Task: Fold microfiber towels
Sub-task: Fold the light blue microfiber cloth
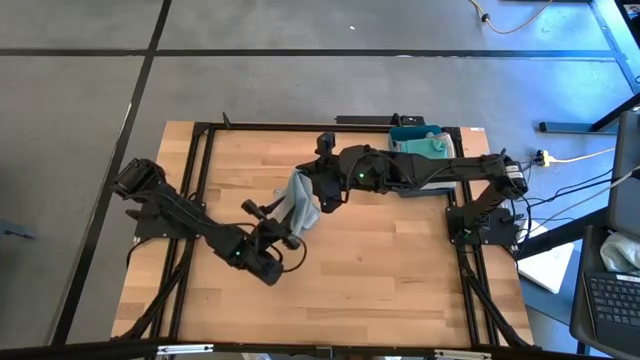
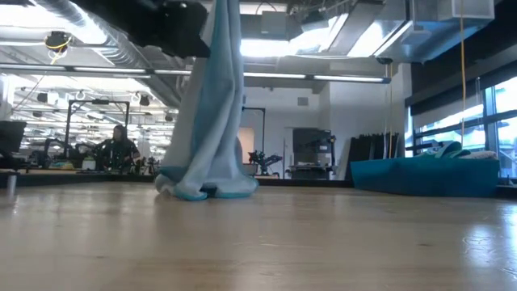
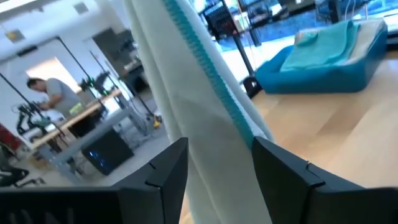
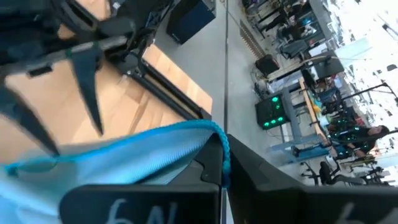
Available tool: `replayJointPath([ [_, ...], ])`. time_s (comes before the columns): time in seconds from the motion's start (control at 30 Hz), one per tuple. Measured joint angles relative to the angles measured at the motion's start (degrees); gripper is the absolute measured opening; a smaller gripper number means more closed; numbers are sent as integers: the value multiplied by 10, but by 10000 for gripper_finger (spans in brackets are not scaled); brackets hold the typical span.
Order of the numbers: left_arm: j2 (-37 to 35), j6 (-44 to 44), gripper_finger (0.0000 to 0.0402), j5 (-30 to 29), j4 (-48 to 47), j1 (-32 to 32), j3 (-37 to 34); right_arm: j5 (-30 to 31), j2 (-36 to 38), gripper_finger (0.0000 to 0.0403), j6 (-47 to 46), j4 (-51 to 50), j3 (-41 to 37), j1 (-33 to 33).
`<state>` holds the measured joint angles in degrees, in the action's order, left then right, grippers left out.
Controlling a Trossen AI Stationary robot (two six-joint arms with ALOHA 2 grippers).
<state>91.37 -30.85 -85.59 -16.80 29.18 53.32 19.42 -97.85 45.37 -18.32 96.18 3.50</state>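
Note:
A pale blue-grey microfiber towel (image 1: 300, 203) with a teal stitched edge hangs in a bunched column over the table's middle. Its lower end (image 2: 206, 187) rests crumpled on the wood. My right gripper (image 1: 318, 196) reaches in from the right and is shut on the towel's top. My left gripper (image 1: 288, 238) comes from the left and is part open around the hanging column (image 3: 217, 155) just below that. In the low view a dark gripper (image 2: 161, 28) shows beside the towel's top. My left gripper has the hanging column of the towel (image 3: 219, 168) between its two fingers (image 3: 163, 171), several layers bunched together. The fingers come roughly level from the table's left and lie across the column. The towel runs upright through them, its lower end on the table. My right gripper pinches the towel's teal stitched edge (image 4: 214, 132) between its two nearly closed fingers (image 4: 261, 180), at the towel's top. The cloth hangs below the hold in loose folds, with its lower end on the table.
A rigid blue tray (image 1: 420, 140) with more towels in it stands at the table's far right; it also shows in the low view (image 2: 424, 175) and the left wrist view (image 3: 323, 68). Bare wood lies along the near side (image 1: 350, 290). A person sits in the room beyond (image 2: 119, 145).

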Motion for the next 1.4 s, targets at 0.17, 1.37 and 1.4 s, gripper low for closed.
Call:
replayJointPath([
  [0.17,0,0,171,45,11,-31,0,-4,-6,12,-1,1,0,-9],
  [1.37,0,209,169,57,119,-83,1,33,-5,12,1,-10,0,-18],
  [1.4,0,209,167,55,104,-78,1,33,-5,12,1,-10,0,-18],
])
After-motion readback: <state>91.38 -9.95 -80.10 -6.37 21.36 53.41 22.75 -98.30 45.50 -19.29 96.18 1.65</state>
